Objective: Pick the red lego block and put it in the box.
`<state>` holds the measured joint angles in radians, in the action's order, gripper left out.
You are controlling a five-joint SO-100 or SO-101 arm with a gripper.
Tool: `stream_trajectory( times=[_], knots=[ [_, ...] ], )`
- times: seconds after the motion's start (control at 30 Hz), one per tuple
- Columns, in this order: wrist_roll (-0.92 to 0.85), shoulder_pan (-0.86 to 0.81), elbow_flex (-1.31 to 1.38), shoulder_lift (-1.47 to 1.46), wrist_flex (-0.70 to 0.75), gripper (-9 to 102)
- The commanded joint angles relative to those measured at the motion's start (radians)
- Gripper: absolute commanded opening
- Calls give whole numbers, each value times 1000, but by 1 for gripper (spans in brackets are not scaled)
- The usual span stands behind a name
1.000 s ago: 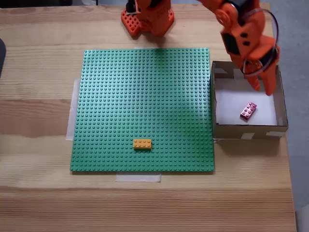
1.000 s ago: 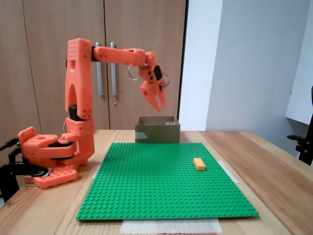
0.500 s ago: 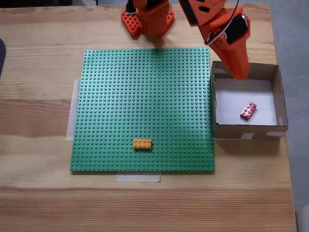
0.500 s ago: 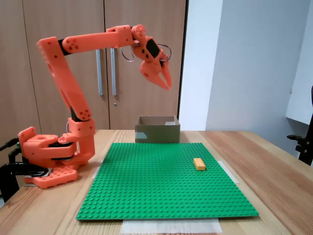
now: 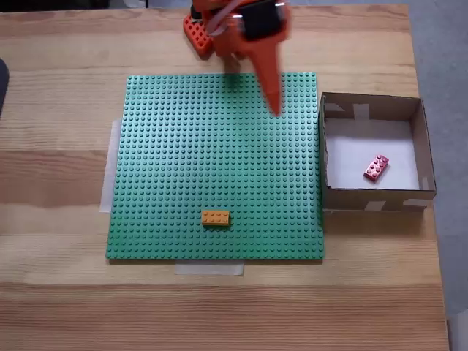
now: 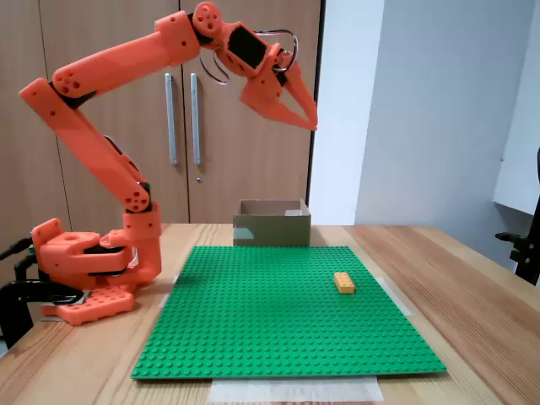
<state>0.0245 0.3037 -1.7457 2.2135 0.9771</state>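
Delivery looks done: we see the red lego block [image 5: 376, 167] on the box [image 5: 373, 104] floor, our gripper [image 6: 308, 118] raised, closed and empty.

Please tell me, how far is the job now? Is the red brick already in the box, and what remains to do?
Done: the red lego block lies on the white floor of the box. In hand: nothing; the gripper is raised high above the green baseplate, carrying no brick; its jaws look closed. Left: apparently only parking the arm. The yellow-orange brick sits untouched on the baseplate.
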Motion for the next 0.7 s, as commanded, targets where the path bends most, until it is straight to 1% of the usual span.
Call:
stream_trajectory(
  times=[0.0,0.2,0.37,0.47,0.67],
  knots=[
    [9,-64,-34,81,-14,-1],
    [-6,-167,-199,235,-58,-1],
    [-6,-236,-407,385,-150,-1],
    [-14,-250,-535,474,-198,-1],
    [-18,-253,-753,630,-196,-1]
  ],
)
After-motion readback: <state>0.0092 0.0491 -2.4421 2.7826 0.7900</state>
